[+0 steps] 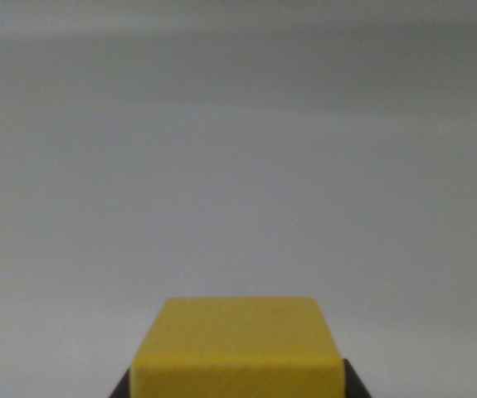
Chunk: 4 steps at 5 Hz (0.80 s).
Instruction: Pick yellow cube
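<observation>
At 7 o'clock, a dark corner of my tool touches the cube; its mate shows at 5 o'clock. The cube sits between them at 6 o'clock, apparently clenched. Plain grey desk fills 12 o'clock.

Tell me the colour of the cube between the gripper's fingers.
The cube is plain yellow, no pattern. The wrist view, the only one, shows it at the bottom centre.
</observation>
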Each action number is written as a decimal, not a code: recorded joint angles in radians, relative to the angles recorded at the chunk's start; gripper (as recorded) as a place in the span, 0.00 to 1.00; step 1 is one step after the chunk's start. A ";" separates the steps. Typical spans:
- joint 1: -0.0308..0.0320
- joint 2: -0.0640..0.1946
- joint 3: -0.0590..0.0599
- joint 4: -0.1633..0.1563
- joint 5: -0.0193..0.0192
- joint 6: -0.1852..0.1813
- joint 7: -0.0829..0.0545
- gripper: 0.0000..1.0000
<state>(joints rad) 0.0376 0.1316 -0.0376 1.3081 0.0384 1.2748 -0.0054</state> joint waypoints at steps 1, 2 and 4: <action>0.0002 -0.015 0.000 0.029 -0.0015 0.044 0.002 1.00; 0.0002 -0.015 0.000 0.029 -0.0015 0.044 0.002 1.00; 0.0004 -0.030 -0.001 0.059 -0.0030 0.090 0.004 1.00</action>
<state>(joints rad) 0.0380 0.1012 -0.0385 1.3675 0.0355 1.3645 -0.0016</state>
